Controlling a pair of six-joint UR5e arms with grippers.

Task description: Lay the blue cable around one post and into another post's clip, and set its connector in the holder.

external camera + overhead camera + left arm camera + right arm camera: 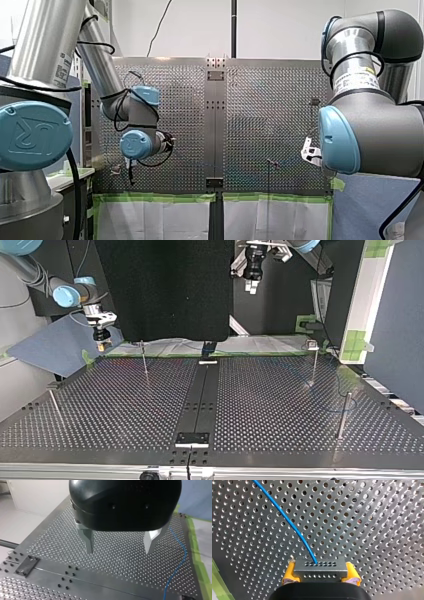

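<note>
Right pincer (321,573) grips connector (320,566), seemingly near-edge.

white wall (280,25) | green tape strips (155,197) | black panel (165,290) | blue-grey sheet (50,350)

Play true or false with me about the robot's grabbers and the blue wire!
1. The blue cable comes out of the grey connector. True.
2. My right gripper holds the connector between its yellow pads. True.
3. My left gripper is shut on the blue cable. False: its metal fingers are open with nothing between them, and the cable lies on the table off to one side.
4. The table is smooth, with no holes. False: it is full of little holes.
</note>
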